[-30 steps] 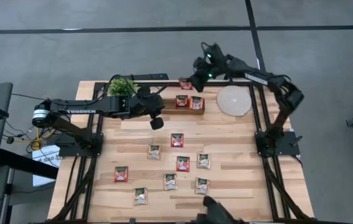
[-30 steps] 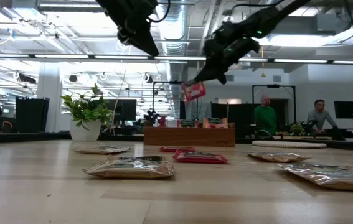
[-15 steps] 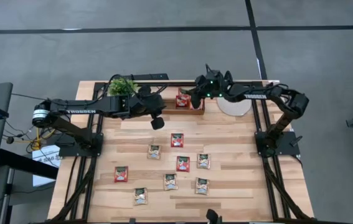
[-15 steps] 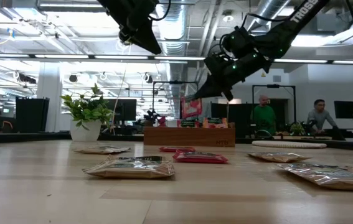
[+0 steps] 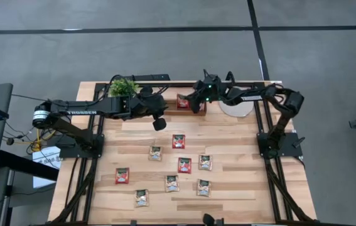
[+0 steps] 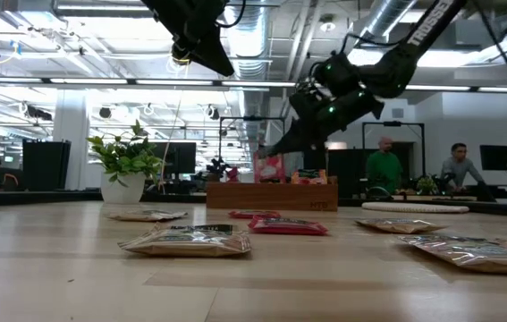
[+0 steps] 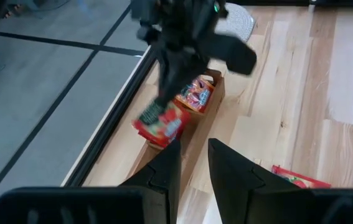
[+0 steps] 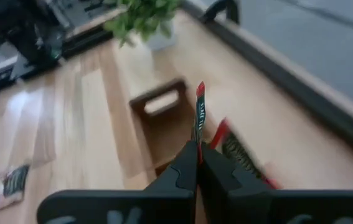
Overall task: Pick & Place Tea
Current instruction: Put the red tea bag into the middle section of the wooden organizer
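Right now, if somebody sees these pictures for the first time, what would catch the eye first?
The right gripper hangs over the wooden tray at the table's far edge, shut on a red tea sachet that dangles above it. Next come the loose sachets scattered flat over the near half of the table, and the left gripper waiting beside the tray.

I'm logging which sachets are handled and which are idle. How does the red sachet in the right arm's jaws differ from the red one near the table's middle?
The held sachet hangs on edge above the tray, pinched by the right gripper; the middle sachet lies flat on the table, untouched. The held one is by the far edge; the other sits among loose sachets. Both are small, red and square.
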